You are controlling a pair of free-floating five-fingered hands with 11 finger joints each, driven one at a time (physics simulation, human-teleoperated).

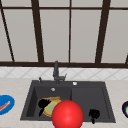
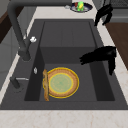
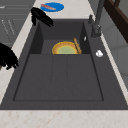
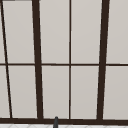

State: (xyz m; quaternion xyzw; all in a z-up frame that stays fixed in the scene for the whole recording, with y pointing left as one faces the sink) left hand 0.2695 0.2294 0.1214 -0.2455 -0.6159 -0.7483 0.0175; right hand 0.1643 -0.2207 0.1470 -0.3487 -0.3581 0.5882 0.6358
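red ball (image 1: 67,114) nearest (front rim) — left robot hand (image 1: 44,103) relaxed over plate (image 1: 51,106); right robot hand (image 1: 94,114) relaxed.

My left hand (image 1: 44,103) hovers above a round yellow plate (image 2: 61,82) with a green centre. The plate lies flat in the sink's left basin, at seven o'clock from the faucet.

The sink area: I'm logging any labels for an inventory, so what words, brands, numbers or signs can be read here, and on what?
None: no readable text, number or sign stands on anything.
The yellow plate in the sink below the left hand, the blue plate, the faucet, and the red ball beside the right hand are all unmarked.
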